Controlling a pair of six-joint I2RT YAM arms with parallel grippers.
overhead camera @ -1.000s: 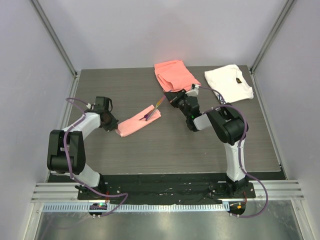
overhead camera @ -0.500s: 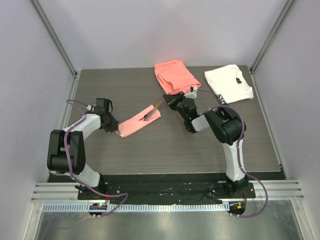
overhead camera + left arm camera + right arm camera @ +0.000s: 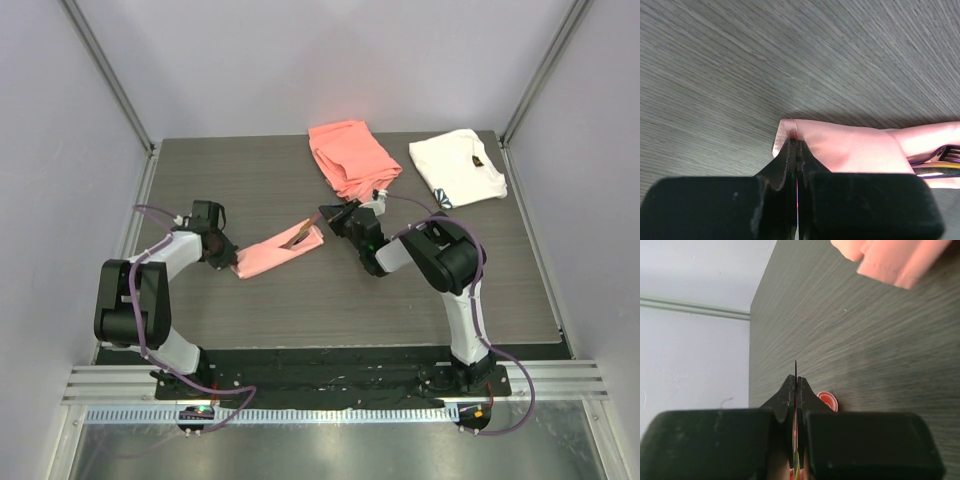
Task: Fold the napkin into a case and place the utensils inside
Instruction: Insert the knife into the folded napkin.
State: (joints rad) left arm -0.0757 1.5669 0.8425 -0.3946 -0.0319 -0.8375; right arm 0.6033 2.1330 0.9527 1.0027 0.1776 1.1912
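The napkin, folded into a narrow pale-pink case (image 3: 280, 252), lies slantwise left of the table's middle. My left gripper (image 3: 229, 259) is shut on its lower-left end; in the left wrist view the fingertips (image 3: 792, 142) pinch a corner of the glossy cloth (image 3: 850, 150). A fork (image 3: 940, 152) pokes out of the case's far end. My right gripper (image 3: 331, 216) is shut on the other utensil (image 3: 301, 236), which slants down to the case's upper-right mouth. In the right wrist view that utensil (image 3: 795, 367) shows edge-on as a thin blade between the shut jaws.
A thicker coral-orange cloth (image 3: 350, 155) lies at the back centre, just behind the right gripper; it also shows in the right wrist view (image 3: 890, 260). A white cloth with a dark mark (image 3: 458, 165) lies at the back right. Frame posts stand at the rear corners.
My right gripper has moved left and toward the case, carrying the utensil so its end now lies at the case's mouth. The left gripper has held still on the napkin.
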